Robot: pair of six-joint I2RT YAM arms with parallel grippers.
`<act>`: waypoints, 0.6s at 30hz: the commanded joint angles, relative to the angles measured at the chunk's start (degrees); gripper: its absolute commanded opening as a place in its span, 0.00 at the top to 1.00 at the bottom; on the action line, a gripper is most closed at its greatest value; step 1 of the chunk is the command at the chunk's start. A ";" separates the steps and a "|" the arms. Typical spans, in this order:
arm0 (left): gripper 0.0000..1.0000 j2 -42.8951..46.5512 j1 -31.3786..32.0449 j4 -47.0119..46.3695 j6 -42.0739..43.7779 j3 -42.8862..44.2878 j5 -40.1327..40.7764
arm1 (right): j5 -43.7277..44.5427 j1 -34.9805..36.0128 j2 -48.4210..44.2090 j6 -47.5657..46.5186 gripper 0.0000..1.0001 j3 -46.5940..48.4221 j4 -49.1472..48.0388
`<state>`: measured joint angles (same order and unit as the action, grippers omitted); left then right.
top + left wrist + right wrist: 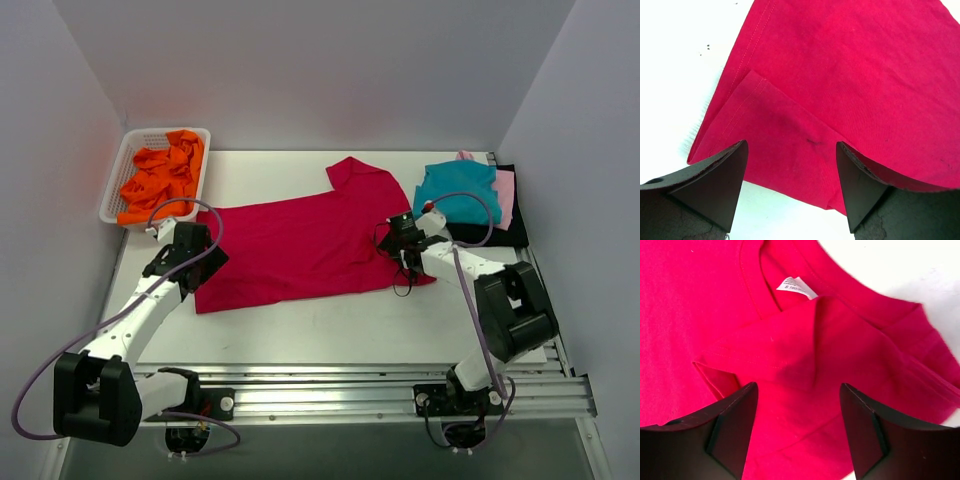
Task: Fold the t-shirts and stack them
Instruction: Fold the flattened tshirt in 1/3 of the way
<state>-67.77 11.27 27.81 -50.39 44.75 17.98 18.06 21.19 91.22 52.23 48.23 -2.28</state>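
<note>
**Crimson shirt spread flat, both grippers open over its two ends**

- Crimson shirt point(310, 245): lies flat across the middle of the table point(300, 330), hem to the left, collar to the right. One sleeve points toward the far wall.
- Hem end: in the left wrist view the crimson shirt point(850, 75) has its corner turned back on itself, with the stitched hem doubled over.
- Left gripper point(200, 262): sits over that hem corner. Its jaws are spread wide in its own view point(791, 145), with cloth showing between the two dark fingers point(715, 185). Nothing is clamped. Cannot tell if the tips touch the fabric.
- Collar end: the right wrist view shows a flap of the crimson shirt point(690, 315) folded in over the neckline. The white label point(797, 287) is exposed just beyond the flap.
- Right gripper point(405, 245): over the collar area. Its jaws are wide apart point(798, 386), straddling the folded flap and gripping nothing. Contact is unclear.
- Right of the collar, at the far right corner: teal shirt point(455, 190) on top, pink shirt point(505, 195) and black shirt point(490, 232) showing under it. The crimson sleeve edge is just beside this pile.
- Far left corner: white basket point(112, 195) holding crumpled orange shirts point(160, 180), near the hem end but apart from it.
- Room: bare table runs along the near side between the shirt and the arm bases. A narrower strip lies behind the shirt, between the basket and the raised sleeve. The left and right table edges are close to the walls.
</note>
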 commanded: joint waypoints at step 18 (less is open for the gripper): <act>0.20 0.35 0.25 -2.59 0.12 -0.54 0.04 | 1.27 0.34 5.11 0.95 0.51 3.98 -2.11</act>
<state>-67.72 11.31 27.55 -50.39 44.49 17.93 17.91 21.21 97.03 52.49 50.81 -4.97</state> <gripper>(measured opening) 0.798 0.499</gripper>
